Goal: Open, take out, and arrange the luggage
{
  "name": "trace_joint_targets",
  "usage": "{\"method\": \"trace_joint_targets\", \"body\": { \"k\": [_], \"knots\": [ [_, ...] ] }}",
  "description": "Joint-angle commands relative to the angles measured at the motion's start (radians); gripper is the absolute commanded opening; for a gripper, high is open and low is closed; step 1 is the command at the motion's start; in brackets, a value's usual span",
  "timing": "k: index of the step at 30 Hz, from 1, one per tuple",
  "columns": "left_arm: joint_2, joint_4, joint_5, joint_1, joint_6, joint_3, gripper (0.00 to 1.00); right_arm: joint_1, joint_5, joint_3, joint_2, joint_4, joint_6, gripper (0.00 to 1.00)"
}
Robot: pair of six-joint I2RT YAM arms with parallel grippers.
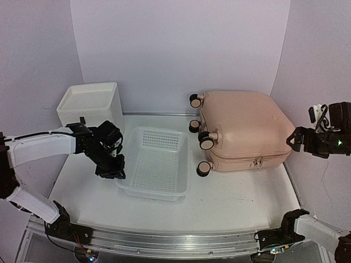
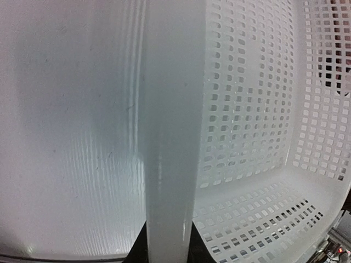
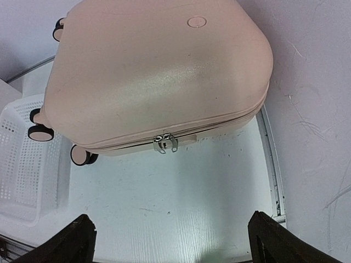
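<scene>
Left claw sits at the left rim of the white plastic mesh basket, close to the basket's near corner. In the left wrist view, its two dark fingers press on both sides of that rim. So this claw is closed tight on the basket.

Behind the basket and a bit to its left stands a white boxy plastic drawer unit, close to the back wall. The basket itself sits in the middle of the white bench, and no things can be seen inside it.

Just to the right of the basket lies the big pale pink hard-shell suitcase. It lies flat on the bench with its lid down. Its four black-and-cream wheels point toward the basket, and the nearest wheel is just beside the basket's right rim. The zipper runs round the suitcase's edge and is zipped shut. Two small silver zipper pulls hang side by side on the near edge.

Far to the right of the basket, past the suitcase, the right claw hangs up in the air. Its fingers are spread wide apart and it holds nothing. It does not touch the suitcase.
</scene>
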Motion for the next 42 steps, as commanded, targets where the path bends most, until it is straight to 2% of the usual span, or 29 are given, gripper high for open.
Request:
{"method": "trace_joint_targets", "body": {
  "k": [1, 4, 10, 14, 16, 20, 26, 29, 30, 33, 35, 37, 42],
  "knots": [
    [-0.234, -0.052, 0.024, -0.007, -0.255, -0.099, 0.0, -0.005, -0.018, -0.013, 0.008, 0.054, 0.006, 0.98],
    [-0.381, -0.134, 0.015, -0.01, -0.421, -0.135, 0.0, -0.004, -0.026, -0.014, 0.016, 0.062, 0.006, 0.98],
    [-0.604, -0.36, -0.074, -0.013, -0.675, -0.099, 0.0, -0.004, -0.038, -0.027, 0.024, 0.09, 0.016, 0.98],
    [-0.703, -0.574, -0.221, -0.013, -0.841, -0.022, 0.0, -0.005, -0.044, -0.034, 0.026, 0.099, 0.023, 0.98],
    [-0.748, -0.625, -0.32, -0.013, -0.92, -0.004, 0.0, -0.004, -0.043, -0.037, 0.024, 0.101, 0.023, 0.98],
    [-0.789, -0.642, -0.493, -0.013, -1.109, -0.035, 0.0, -0.005, -0.042, -0.037, 0.024, 0.106, 0.029, 0.98],
    [-0.708, -0.641, -0.679, -0.013, -1.309, -0.047, 0.03, -0.006, -0.049, -0.011, 0.036, 0.107, 0.029, 0.98],
    [-0.677, -0.638, -0.706, -0.013, -1.37, -0.061, 0.14, -0.004, -0.047, -0.005, 0.032, 0.107, 0.028, 0.98],
    [-0.671, -0.636, -0.708, -0.013, -1.373, -0.061, 0.22, -0.003, -0.047, -0.006, 0.031, 0.107, 0.029, 0.98],
    [-0.66, -0.631, -0.685, -0.013, -1.34, -0.061, 0.61, -0.005, -0.05, -0.013, 0.032, 0.107, 0.031, 0.98],
    [-0.658, -0.623, -0.658, -0.013, -1.287, -0.057, 0.78, -0.003, -0.054, -0.021, 0.037, 0.106, 0.032, 0.98],
    [-0.661, -0.618, -0.638, -0.013, -1.223, -0.051, 0.86, -0.004, -0.059, -0.028, 0.046, 0.107, 0.033, 0.98],
    [-0.699, -0.57, -0.63, -0.013, -0.967, -0.027, 0.95, -0.003, -0.077, -0.014, 0.079, 0.107, 0.029, 0.98]
  ]
}}
